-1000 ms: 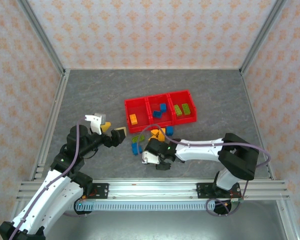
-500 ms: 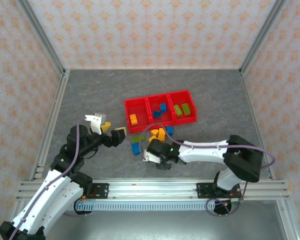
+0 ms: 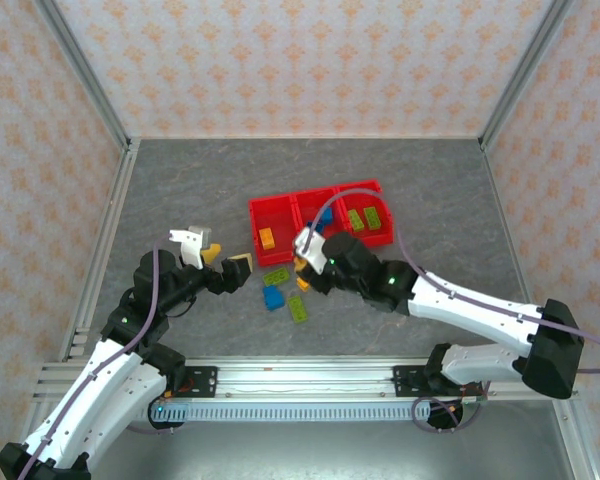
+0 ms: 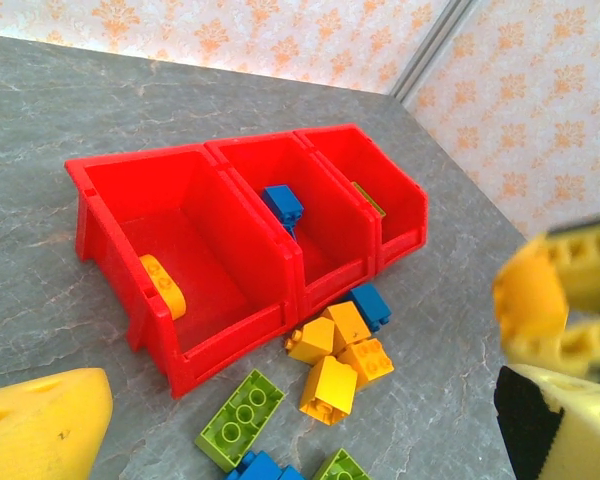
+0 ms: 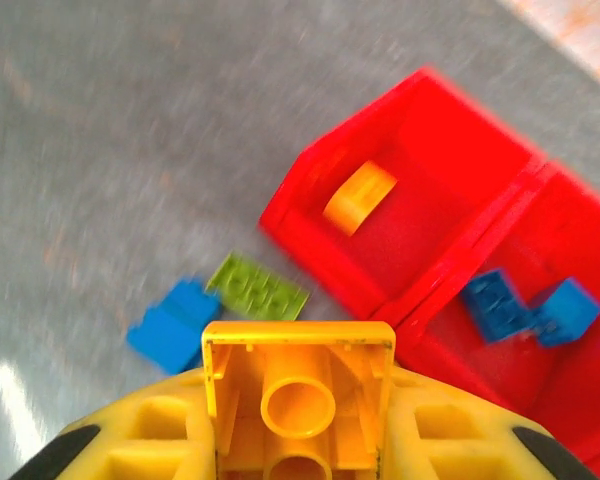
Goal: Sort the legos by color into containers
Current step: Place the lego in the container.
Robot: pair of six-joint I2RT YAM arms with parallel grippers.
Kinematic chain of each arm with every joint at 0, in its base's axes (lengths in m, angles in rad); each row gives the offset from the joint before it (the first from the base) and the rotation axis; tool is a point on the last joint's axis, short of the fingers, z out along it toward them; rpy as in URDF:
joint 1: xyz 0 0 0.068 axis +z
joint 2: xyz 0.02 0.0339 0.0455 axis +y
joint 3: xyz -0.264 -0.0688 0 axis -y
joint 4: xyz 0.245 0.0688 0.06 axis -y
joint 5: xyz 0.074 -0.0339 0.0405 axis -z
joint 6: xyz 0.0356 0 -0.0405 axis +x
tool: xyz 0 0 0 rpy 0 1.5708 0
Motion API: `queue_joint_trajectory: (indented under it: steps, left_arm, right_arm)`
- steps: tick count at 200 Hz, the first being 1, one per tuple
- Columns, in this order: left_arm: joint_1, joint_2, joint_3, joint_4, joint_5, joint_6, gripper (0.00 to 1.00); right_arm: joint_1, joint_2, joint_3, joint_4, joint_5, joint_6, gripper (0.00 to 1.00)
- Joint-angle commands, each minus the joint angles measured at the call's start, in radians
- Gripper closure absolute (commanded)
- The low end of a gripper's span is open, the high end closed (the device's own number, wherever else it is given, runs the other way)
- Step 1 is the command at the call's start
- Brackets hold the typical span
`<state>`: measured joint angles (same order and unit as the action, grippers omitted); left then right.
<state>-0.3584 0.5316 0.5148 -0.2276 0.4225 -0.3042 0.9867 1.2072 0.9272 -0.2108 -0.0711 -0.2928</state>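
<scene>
Snugly, yellow lego [image 5: 298,372] fills right claw [image 5: 298,452].

Grey tabletop [image 3: 190,180] lying open at upper left and right, red bins [image 3: 280,198] blocking the centre, loose legos [image 3: 276,277] crowding the strip below, right gripper [image 3: 306,262] pinching a yellow lego [image 5: 298,370] there, its arm [image 3: 460,305] slanting in from lower right, left gripper [image 3: 235,270] hovering just left.

R tool [image 3: 306,262] rose w/ yellow lego [image 5: 298,362], now by containers [image 3: 253,222].

Bright, even light, faint soft shadows; motion blur in the right wrist view, glare on the table [image 5: 8,395]
</scene>
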Motion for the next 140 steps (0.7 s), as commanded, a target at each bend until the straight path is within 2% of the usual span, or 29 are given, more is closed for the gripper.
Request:
queue_joint_trajectory:
  steps: [1,33,75,116,140]
  left_arm:
    - [-0.007,-0.012,0.002,0.010,-0.030,0.019,0.01]
    - [-0.006,-0.010,0.003,0.004,-0.041,0.021,0.01]
    - [-0.007,-0.025,0.006,0.000,-0.050,0.022,0.01]
    - [-0.007,-0.044,0.004,0.001,-0.058,0.022,0.01]
    - [-0.006,-0.039,0.004,0.001,-0.055,0.024,0.01]
  right_arm:
    - [-0.042,0.059,0.090,0.116,0.010,0.135,0.93]
    - [-0.084,0.186,0.168,0.156,0.038,0.229,0.99]
    - [-0.117,0.395,0.325,0.070,-0.007,0.299,1.00]
    - [-0.154,0.570,0.457,0.008,-0.033,0.325,0.98]
    - [-0.175,0.693,0.577,-0.101,-0.027,0.366,0.91]
